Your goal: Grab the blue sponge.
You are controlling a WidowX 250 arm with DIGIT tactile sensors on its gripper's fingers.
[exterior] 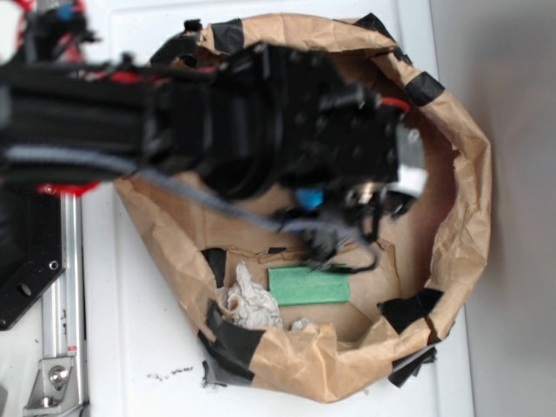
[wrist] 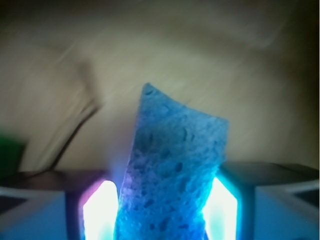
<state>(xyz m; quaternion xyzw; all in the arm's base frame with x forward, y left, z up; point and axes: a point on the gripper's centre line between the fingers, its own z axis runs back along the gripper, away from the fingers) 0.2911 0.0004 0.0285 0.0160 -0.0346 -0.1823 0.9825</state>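
We log the blue sponge (wrist: 172, 170) pinched upright between the gripper (wrist: 160, 210) fingers (wrist: 100, 210), inside the brown paper nest (exterior: 460, 174); the green block (exterior: 308, 285) lies inside that nest, near crumpled white paper (exterior: 250, 302).

It looked like a robot lab bench — a white table (exterior: 130, 347) carried a crumpled brown paper ring (exterior: 469, 200) patched with black tape (exterior: 230, 343), an aluminium rail (exterior: 65, 287) ran beside it, and a black arm (exterior: 217, 113) trailed cables.
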